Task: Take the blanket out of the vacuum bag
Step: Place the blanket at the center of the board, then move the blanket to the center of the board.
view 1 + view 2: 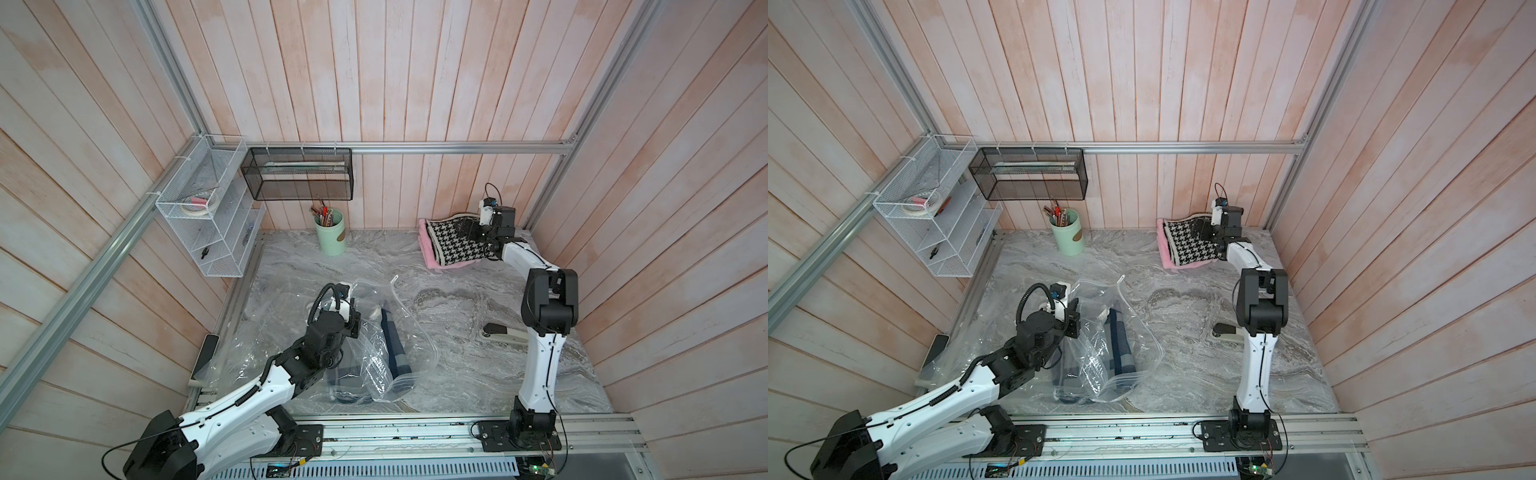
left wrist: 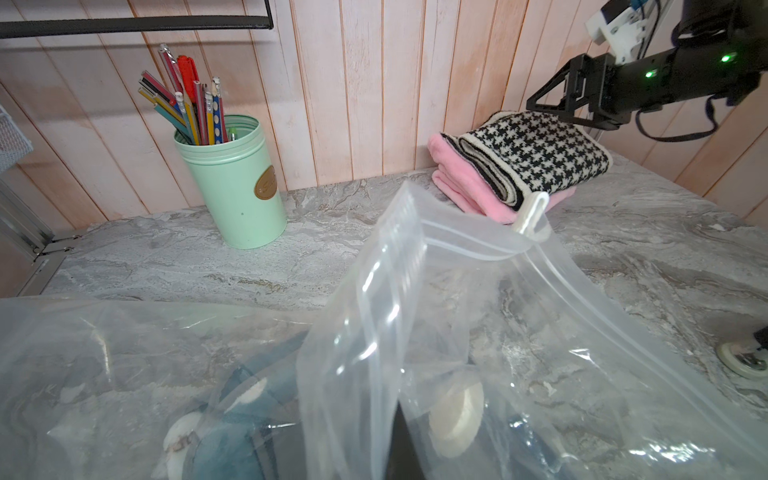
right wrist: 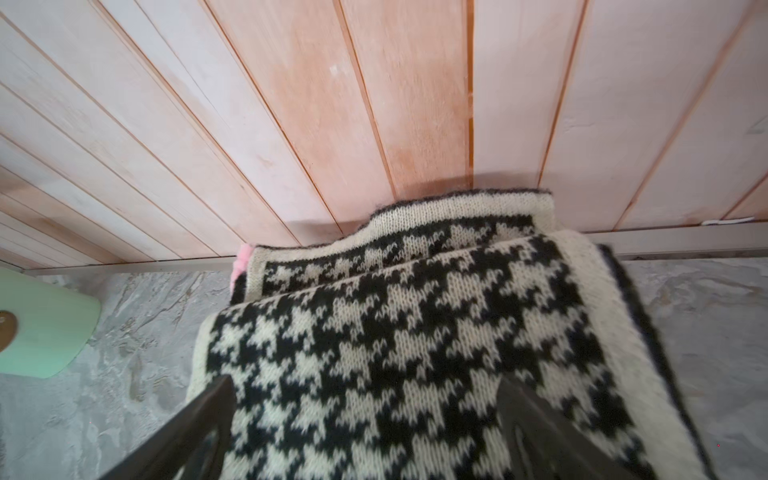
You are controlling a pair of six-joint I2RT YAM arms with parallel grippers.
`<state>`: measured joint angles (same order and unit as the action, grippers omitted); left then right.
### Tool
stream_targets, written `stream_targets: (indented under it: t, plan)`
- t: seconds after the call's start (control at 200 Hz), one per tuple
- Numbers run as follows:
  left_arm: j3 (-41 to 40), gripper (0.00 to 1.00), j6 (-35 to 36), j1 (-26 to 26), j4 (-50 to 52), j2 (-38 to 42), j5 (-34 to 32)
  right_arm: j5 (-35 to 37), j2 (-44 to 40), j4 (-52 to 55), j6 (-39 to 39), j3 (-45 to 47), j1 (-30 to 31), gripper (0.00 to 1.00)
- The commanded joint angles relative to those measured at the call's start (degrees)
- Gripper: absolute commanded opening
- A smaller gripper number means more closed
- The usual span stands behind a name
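Vacuum bag [image 2: 365,316] near green cup [image 2: 224,199], label [image 2: 266,187] illegible

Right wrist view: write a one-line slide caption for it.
Open right claw above the folded houndstooth blanket, by the plank wall.

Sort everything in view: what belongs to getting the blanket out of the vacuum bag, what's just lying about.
Job:
vacuum bag
dark blue folded textile inside it
houndstooth blanket atop the pink blanket
left tool, shut on the bag
right tool, open above the houndstooth

Lying about:
mint pencil cup
stapler
white wire rack
black mesh basket
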<state>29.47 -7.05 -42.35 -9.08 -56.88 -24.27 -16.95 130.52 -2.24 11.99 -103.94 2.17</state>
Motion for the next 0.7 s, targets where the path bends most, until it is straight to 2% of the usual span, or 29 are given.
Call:
stream_targets:
  t: [0.0,0.125,0.26,0.35,0.485,0.565,0.625,0.69]
  plan:
    - [1.25,0.00,1.33,0.42,-0.92,-1.12,-0.07,3.10,6.09,5.96,-2.58,-6.82,3.53,0.99]
    - [0.87,0.00,1.25,0.93,-1.72,-1.53,0.36,7.44,14.34,18.55,-4.83,-18.27,5.70,0.98]
    - [1.20,0.00,0.90,1.52,-2.21,-1.75,1.39,12.74,23.54,37.96,-5.29,-33.71,5.82,0.98]
    - [1.67,0.00,0.72,1.61,-2.47,-1.44,1.86,15.12,25.23,48.08,-6.31,-37.19,5.45,0.98]
    - [2.55,0.00,0.72,1.63,-2.83,-0.87,2.76,16.81,19.85,52.59,-7.70,-26.75,4.19,0.98]
    - [3.44,0.00,0.63,1.64,-2.12,-0.40,3.47,18.86,12.88,48.35,-8.06,-14.12,3.44,0.98]
    - [3.84,0.00,0.63,1.64,-1.46,0.48,4.03,17.28,7.26,42.87,-7.80,-4.16,2.39,0.98]
    - [3.96,0.00,0.63,1.65,-0.69,1.70,4.36,15.13,2.18,38.44,-7.55,2.74,1.23,0.98]
